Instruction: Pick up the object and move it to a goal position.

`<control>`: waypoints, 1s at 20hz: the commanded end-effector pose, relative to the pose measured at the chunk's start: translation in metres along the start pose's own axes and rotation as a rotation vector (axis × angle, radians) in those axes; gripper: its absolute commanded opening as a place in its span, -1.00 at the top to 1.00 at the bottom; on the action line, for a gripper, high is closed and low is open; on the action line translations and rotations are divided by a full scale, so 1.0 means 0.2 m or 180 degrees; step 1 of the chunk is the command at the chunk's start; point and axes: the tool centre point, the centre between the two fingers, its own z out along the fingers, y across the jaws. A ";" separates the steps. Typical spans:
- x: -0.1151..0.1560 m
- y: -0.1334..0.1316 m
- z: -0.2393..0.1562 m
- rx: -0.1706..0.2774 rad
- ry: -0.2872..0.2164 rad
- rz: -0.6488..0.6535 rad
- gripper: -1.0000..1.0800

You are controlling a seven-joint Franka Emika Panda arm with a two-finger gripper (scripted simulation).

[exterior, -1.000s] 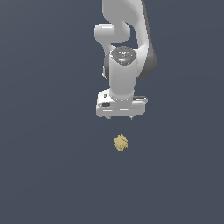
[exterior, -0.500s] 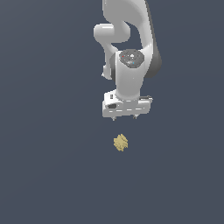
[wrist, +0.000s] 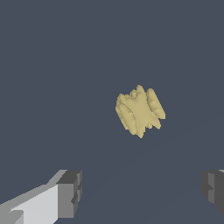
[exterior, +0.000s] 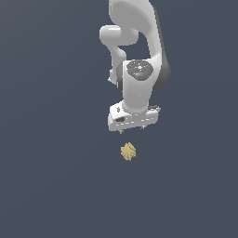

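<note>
None of the task is done yet, as far as you can judge from these views: the chunk (exterior: 128, 151) lies alone on the dark floor (exterior: 46, 186), untouched, and no goal marker shows anywhere.

Going across the exterior view from its left, you have bare floor, then the chunk near the middle with the gripper (exterior: 134, 128) just above it and apart from it, a little toward that view's right.

In the wrist view the two fingers (wrist: 69, 193) stand wide apart with nothing between them, so the gripper is open, and the chunk (wrist: 139, 111) sits ahead of the gap.

What is left for you, I judge: line up, descend, close on the chunk, lift, and carry it to the goal.
</note>
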 end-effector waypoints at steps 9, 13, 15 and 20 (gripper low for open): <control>0.14 0.06 0.18 -0.0042 0.0009 -0.0808 -0.92; 0.18 0.08 0.24 -0.0053 0.0013 -0.1083 -0.92; 0.19 0.09 0.27 -0.0057 0.0015 -0.1192 -0.92; 0.22 0.11 0.32 -0.0063 0.0018 -0.1385 -0.92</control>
